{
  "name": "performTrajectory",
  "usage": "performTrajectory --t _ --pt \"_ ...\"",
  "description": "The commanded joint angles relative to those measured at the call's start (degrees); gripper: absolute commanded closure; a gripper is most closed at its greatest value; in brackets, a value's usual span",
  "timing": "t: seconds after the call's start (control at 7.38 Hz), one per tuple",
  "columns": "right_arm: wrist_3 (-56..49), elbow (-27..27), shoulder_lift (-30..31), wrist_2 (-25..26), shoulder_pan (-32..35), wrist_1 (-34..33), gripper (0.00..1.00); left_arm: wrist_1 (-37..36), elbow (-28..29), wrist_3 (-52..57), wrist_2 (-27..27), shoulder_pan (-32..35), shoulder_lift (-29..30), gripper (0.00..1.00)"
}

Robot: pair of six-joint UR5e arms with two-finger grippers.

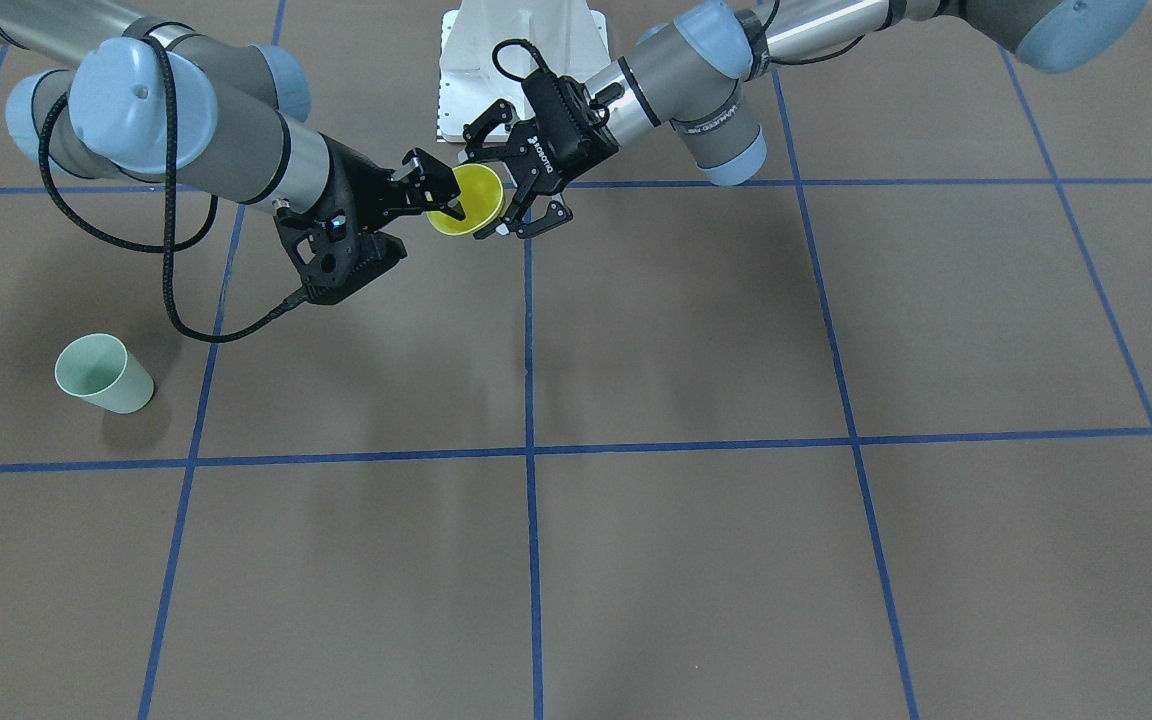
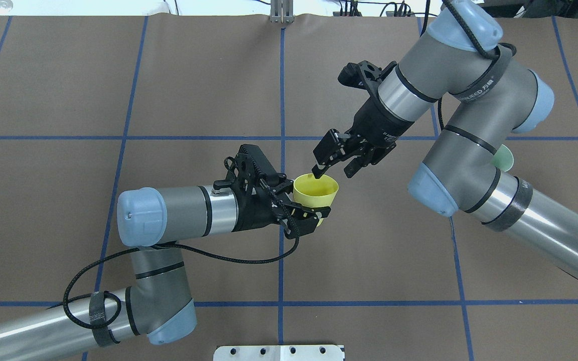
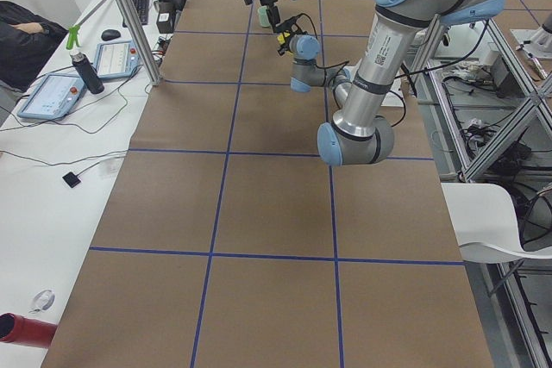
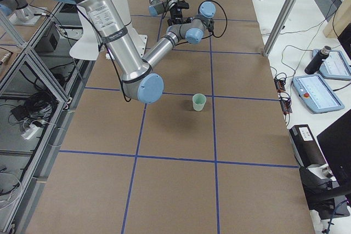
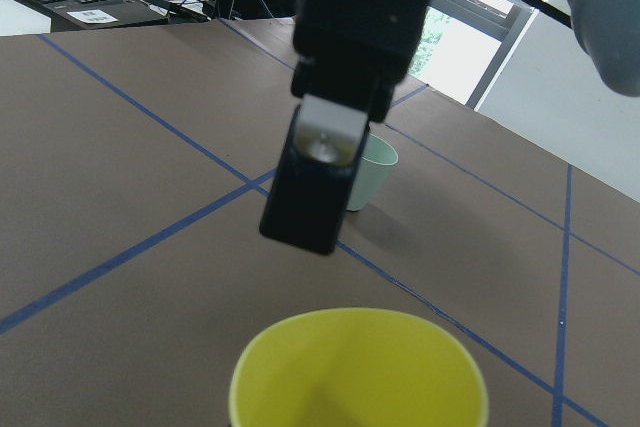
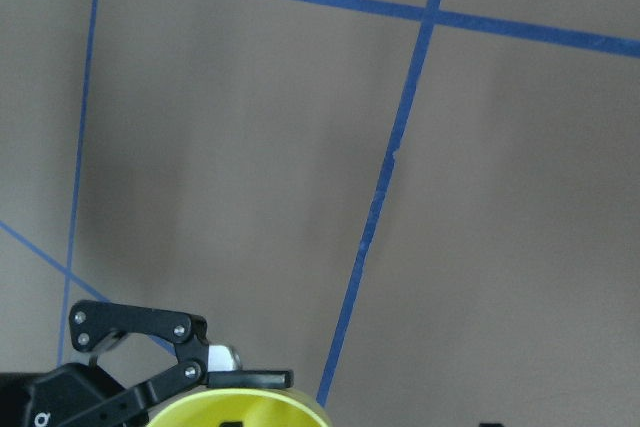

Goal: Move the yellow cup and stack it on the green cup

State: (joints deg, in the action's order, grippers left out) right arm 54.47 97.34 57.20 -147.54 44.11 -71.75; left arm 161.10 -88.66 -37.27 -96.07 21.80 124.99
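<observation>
Over the middle of the table [image 1: 686,330], the left gripper [image 2: 308,206] squeezes the yellow cup [image 2: 315,193] by its side and holds it up in the air, open end up. The right gripper [image 2: 334,169] has its fingers spread apart and holds nothing, with one finger tip at the cup's rim. The green cup [image 1: 104,373] stands on the table, well apart, on the right arm's side

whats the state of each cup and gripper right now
yellow cup: upright, empty, held off the table by the left gripper
green cup: upright, empty, standing alone on the table
left gripper: shut on the yellow cup's lower wall
right gripper: open, one finger at the yellow cup's rim
</observation>
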Motion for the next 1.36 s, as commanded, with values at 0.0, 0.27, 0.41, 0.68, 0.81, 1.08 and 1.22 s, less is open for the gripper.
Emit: performTrajectory --t 0.0,0.27,0.41,0.68,0.81,1.08,1.22 --pt "0.02 -0.4 0.36 -0.2 -1.57 -0.06 0.22 0.44 0.41 0.01 0.0 0.0 0.26 1.0" --pt "-0.06 -0.4 1.24 -2.04 -0.09 -0.06 0.24 0.71 0.68 0.01 -0.09 0.0 0.17 1.0" --pt "0.02 -0.4 1.42 -3.44 0.88 -0.14 0.26 0.79 0.68 0.01 -0.09 0.09 0.17 1.0" --pt "0.02 -0.31 1.33 -3.46 0.89 -0.41 0.35 0.79 0.77 0.01 0.0 0.0 0.25 1.0" --pt "0.02 -0.31 1.24 -3.46 0.89 -0.5 0.35 0.71 0.77 -0.08 0.0 0.0 0.26 1.0" --pt "0.11 -0.4 1.42 -3.11 0.19 -0.5 0.38 0.71 1.56 0.0 0.0 0.0 0.69 1.0" --pt "0.11 -0.4 1.33 -3.11 0.1 -0.5 0.41 0.71 1.56 -0.08 0.0 0.0 0.7 1.0"
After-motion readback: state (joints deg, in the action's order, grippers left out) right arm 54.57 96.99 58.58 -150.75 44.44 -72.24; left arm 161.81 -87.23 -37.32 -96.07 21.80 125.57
